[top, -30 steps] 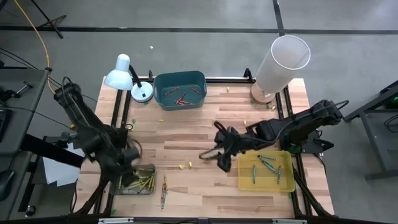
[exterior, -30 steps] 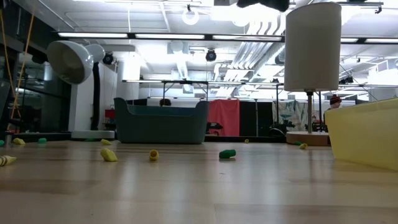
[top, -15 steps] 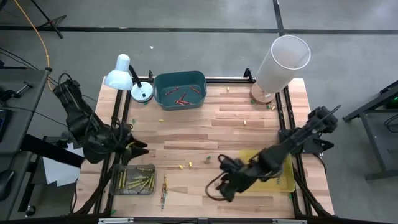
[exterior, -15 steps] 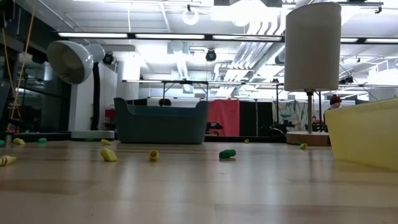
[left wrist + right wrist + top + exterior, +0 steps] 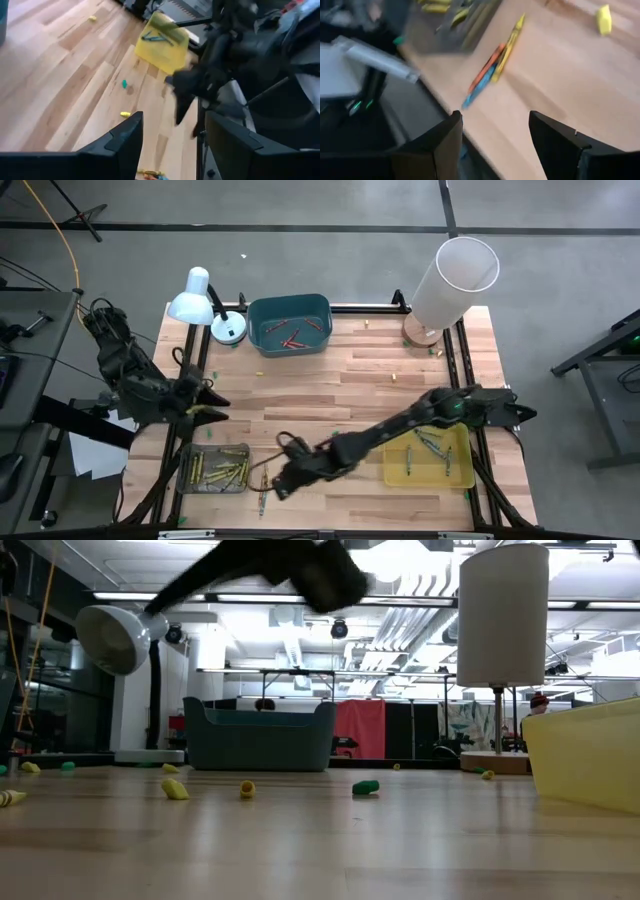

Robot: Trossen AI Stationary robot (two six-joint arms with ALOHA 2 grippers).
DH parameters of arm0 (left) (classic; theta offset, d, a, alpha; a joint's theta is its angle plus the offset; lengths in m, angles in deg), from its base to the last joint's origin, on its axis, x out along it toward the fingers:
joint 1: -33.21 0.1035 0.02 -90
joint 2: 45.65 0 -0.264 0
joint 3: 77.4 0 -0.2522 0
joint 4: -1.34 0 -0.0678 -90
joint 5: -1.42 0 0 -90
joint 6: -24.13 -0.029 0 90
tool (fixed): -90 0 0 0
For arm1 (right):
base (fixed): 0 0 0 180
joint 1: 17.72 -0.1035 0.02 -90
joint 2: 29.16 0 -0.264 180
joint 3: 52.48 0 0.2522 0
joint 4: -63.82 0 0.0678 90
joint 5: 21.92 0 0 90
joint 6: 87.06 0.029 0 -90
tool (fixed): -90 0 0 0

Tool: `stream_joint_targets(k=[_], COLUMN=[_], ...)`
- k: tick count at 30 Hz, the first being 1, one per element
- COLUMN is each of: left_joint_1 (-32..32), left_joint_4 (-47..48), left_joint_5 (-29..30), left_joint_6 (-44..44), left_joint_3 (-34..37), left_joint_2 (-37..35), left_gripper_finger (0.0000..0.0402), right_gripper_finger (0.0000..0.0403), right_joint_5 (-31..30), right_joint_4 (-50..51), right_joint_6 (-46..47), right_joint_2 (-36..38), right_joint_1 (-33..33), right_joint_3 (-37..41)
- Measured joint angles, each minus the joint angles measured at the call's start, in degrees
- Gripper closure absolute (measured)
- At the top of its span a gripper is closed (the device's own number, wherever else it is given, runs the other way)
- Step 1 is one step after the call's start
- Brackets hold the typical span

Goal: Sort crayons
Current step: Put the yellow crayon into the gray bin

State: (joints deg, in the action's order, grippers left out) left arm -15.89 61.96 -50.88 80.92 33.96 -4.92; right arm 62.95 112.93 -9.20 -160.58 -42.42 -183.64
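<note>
A few loose crayons (image 5: pixel 264 486), orange, blue-green and yellow, lie side by side on the wood near the table's front edge (image 5: pixel 492 72). Beside them stands a grey tray (image 5: pixel 214 468) with yellow crayons. My right gripper (image 5: pixel 278 477) hangs open just right of the loose crayons, its fingers (image 5: pixel 440 145) above them and touching nothing. My left gripper (image 5: pixel 208 405) hovers open past the grey tray's far side, empty (image 5: pixel 172 150). A yellow tray (image 5: pixel 430 456) holds green crayons. A teal bin (image 5: pixel 289 324) holds red ones.
A white desk lamp (image 5: pixel 200 298) and a tall white cylinder (image 5: pixel 455 275) stand at the far corners. Small yellow and green bits (image 5: pixel 365 787) dot the wood (image 5: pixel 296 446). My right arm (image 5: pixel 400 428) stretches across the table's near half.
My right gripper has swept from beside the yellow tray toward the table's left and near edge, sinking and rolling, and now hangs by the loose crayons. My left gripper has risen off the grey tray, moved toward the far side and tipped up. Both stay open.
</note>
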Motion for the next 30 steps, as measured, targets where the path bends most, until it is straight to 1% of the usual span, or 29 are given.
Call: stream_joint_targets(k=[4,5,6,9,12,14,16,18,19,21,24,26,27,28,29,30], left_joint_1=[0.0,0.0,0.0,0.0,0.0,0.0,0.0,0.0,0.0,0.0,0.0,0.0,0.0,0.0,0.1,0.4], left_joint_4=[0.0,0.0,0.0,-0.1,-0.2,-0.2,-0.2,-0.2,-0.2,-0.2,-0.2,-0.5,-0.6,-0.8,-1.0,-1.4], left_joint_5=[0.1,0.1,0.1,0.1,0.2,0.2,-0.2,-1.0,-1.0,-0.8,1.8,4.1,5.6,7.1,8.3,9.2], left_joint_6=[-2.0,-2.1,-2.0,-2.0,-2.0,-2.0,-2.1,-2.9,-3.2,-3.4,-3.4,-3.1,-2.3,-1.4,-0.5,0.3], left_joint_3=[0.0,0.0,0.0,0.0,0.0,0.0,0.0,0.0,0.0,0.0,0.0,0.0,0.0,0.0,0.0,0.0], left_joint_2=[-2.2,-2.7,-3.0,-3.8,-4.3,-4.3,-4.3,-4.3,-4.3,-4.3,-4.3,-3.9,-3.5,-3.2,-2.7,-2.2], left_gripper_finger=[0.0204,0.0204,0.0204,0.0204,0.0204,0.0204,0.0204,0.0204,0.0204,0.0204,0.0204,0.0204,0.0204,0.0204,0.0204,0.0204], right_gripper_finger=[0.0181,0.0181,0.0181,0.0181,0.0181,0.0181,0.0181,0.0190,0.0201,0.0235,0.0313,0.0371,0.0386,0.0391,0.0389,0.0387], right_joint_5=[-2.8,-3.7,-3.7,-4.3,-5.5,-6.1,-6.0,-6.1,-6.6,-8.5,-11.5,-14.2,-15.7,-16.9,-17.1,-16.9], right_joint_4=[10.5,8.1,3.0,-5.7,-7.1,-9.0,-9.0,-7.2,-4.6,4.9,24.8,38.6,45.3,51.1,54.9,54.7], right_joint_6=[1.8,2.8,4.4,9.7,10.6,10.1,7.1,3.7,1.3,-4.6,-12.5,-15.2,-15.6,-15.9,-16.1,-16.9], right_joint_2=[-12.3,-13.3,-13.1,-13.4,-13.4,-13.3,-13.3,-13.2,-12.4,-9.8,-4.7,-1.2,0.7,2.9,5.6,9.1], right_joint_1=[2.0,2.5,3.1,4.1,4.4,4.4,4.4,4.3,4.3,4.4,4.4,4.2,4.0,3.9,3.7,3.4], right_joint_3=[-17.7,-17.0,-13.7,-7.5,-3.9,-2.8,-3.5,-6.2,-7.5,-11.1,-15.2,-15.3,-14.5,-12.9,-10.3,-5.9])
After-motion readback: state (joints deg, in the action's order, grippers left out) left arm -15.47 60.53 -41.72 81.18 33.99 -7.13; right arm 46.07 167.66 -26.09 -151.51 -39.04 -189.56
